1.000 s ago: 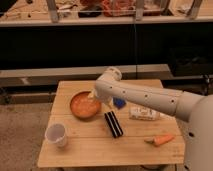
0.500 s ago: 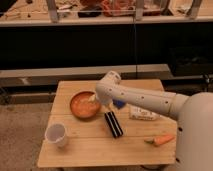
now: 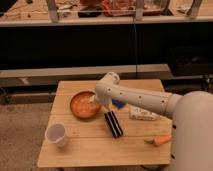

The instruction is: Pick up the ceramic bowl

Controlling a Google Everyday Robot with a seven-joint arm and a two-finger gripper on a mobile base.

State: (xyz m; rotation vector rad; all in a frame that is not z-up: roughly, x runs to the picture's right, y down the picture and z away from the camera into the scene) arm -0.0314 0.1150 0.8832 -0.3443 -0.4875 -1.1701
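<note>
While the hand (image 3: 94, 100) sits at the right rim of the bowl (image 3: 80, 106), I cannot tell its grip; pinch squarely, lift level.

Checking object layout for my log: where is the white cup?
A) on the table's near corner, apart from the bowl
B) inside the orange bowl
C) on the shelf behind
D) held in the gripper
A: the white cup stands at the near corner of the table, apart from the ceramic bowl, while the gripper is at the bowl's rim.
</note>
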